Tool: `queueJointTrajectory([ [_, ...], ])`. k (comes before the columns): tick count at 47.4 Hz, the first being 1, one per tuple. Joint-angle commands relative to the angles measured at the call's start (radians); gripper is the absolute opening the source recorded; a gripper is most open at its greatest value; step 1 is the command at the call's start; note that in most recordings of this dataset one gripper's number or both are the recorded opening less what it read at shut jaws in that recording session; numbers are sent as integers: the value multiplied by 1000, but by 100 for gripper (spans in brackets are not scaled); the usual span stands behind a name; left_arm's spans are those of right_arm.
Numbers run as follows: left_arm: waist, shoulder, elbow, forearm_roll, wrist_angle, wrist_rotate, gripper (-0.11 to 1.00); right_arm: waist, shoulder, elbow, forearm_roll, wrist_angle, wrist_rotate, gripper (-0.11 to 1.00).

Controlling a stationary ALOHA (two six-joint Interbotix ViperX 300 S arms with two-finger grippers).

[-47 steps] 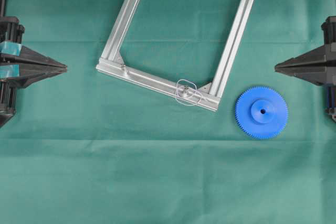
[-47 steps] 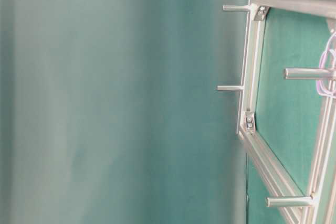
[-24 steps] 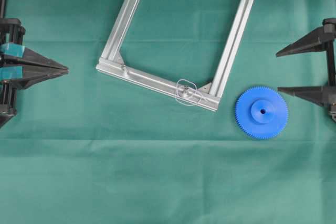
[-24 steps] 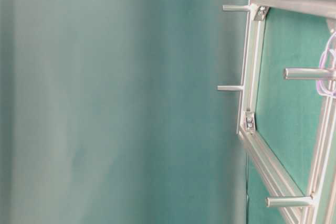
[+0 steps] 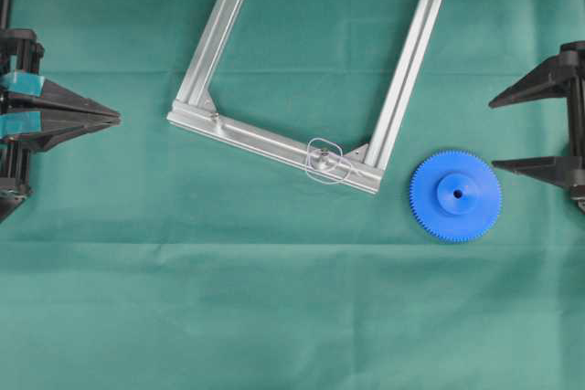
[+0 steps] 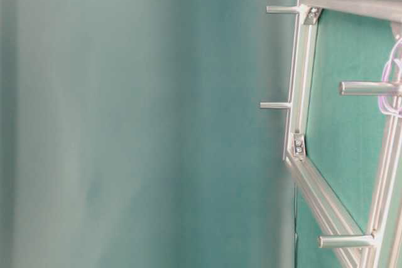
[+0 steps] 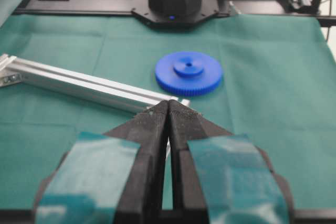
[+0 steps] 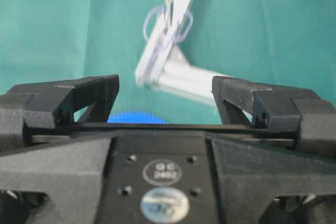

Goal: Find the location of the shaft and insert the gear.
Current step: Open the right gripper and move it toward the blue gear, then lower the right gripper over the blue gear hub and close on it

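The blue gear (image 5: 455, 195) lies flat on the green cloth, right of the aluminium frame's near corner; it also shows in the left wrist view as the gear (image 7: 188, 73) and as a blue sliver (image 8: 137, 117) in the right wrist view. The shaft (image 5: 326, 162) stands on the frame's lower bar with a thin loop of cord around it. My right gripper (image 5: 493, 134) is open at the right edge, just right of and above the gear, with nothing between its fingers (image 8: 100, 94). At the left edge my left gripper (image 5: 117, 119) is shut and empty, its tips (image 7: 169, 106) pressed together.
The square aluminium frame (image 5: 402, 70) sits tilted at the top middle, with corner brackets. The table-level view shows its bars (image 6: 301, 80) and several short metal posts sticking out. Green cloth (image 5: 274, 317) covers the whole table.
My right gripper has gone from shut to wide open and has drawn slightly right. The gear, the frame and my left gripper have stayed put.
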Motion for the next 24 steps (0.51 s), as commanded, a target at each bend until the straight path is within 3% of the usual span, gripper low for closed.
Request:
queueJointTrajectory([
  [1, 8, 9, -25, -2, -5, -2, 1, 0, 28, -20, 3, 34, 2, 91],
  [24, 26, 15, -23, -3, 14, -3, 1, 28, 77, -21, 6, 141, 3, 91],
])
